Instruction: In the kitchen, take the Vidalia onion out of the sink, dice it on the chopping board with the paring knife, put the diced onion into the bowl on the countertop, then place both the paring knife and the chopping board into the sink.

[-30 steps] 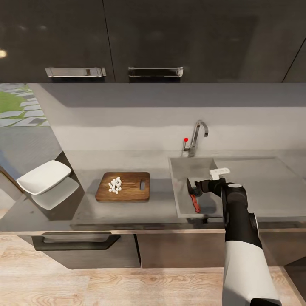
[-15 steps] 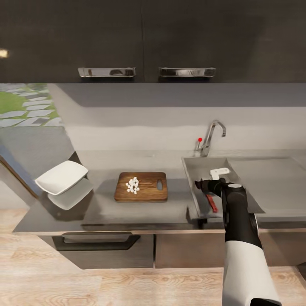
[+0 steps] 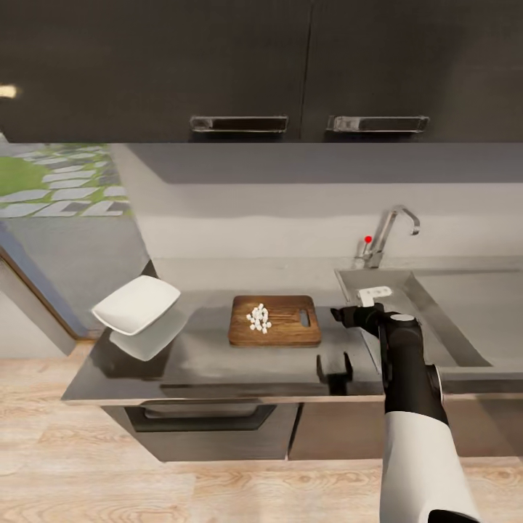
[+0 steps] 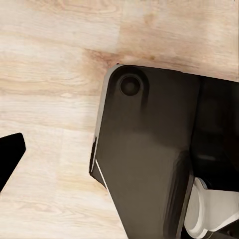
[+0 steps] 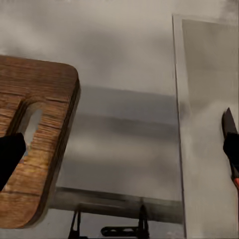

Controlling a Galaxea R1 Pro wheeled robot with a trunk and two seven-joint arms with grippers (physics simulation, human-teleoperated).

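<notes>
The right gripper (image 3: 341, 315) hangs empty, jaws apart, between the chopping board (image 3: 275, 320) and the sink (image 3: 436, 319). The knife (image 5: 231, 149) lies in the basin. Left jaws: cannot tell. The bowl (image 3: 136, 304) stands further left.

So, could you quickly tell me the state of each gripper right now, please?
Left gripper: cannot be told.
Right gripper: open and empty, over the countertop between chopping board and sink.

kitchen: sink (image 3: 428, 305), countertop (image 3: 218, 363), cabinets (image 3: 240, 65)
</notes>
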